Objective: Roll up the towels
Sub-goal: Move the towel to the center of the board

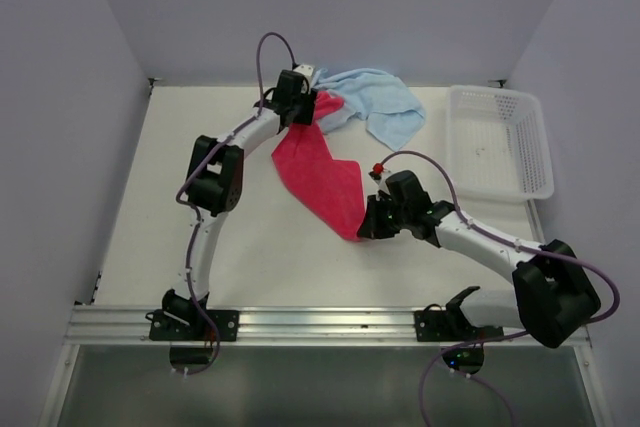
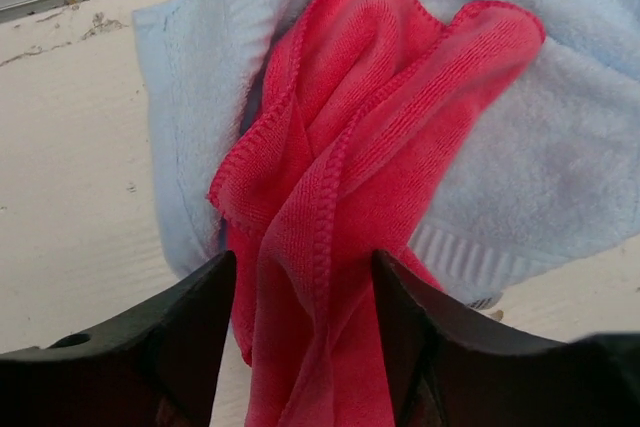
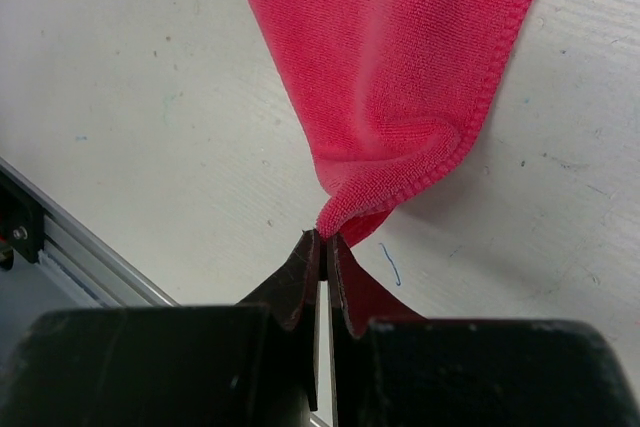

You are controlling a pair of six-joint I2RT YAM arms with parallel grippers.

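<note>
Top external view: a red towel makes a long, creased strip on the white tabletop, slanting from the far middle toward the near right. Its far end sits on a crumpled, fluffy blue towel. The left pincer is at that far end and the right pincer is at the near end. A white basket of plastic mesh stands on the right, close beside the blue towel and apart from the red one.

Left wrist view: two black fingers stand apart with the red towel bunched up between them. The cloth fills the gap, but I cannot tell if the left pincer is squeezing it. The red towel has tiny loops, a stitched edge and thick folds. The blue towel under it looks fuzzy, with a ribbed band near its edge.

Right wrist view: the right pincer is clenched tight on one corner of the red towel. The corner is puckered, and the cloth fans out wide from there over the scuffed tabletop.
</note>
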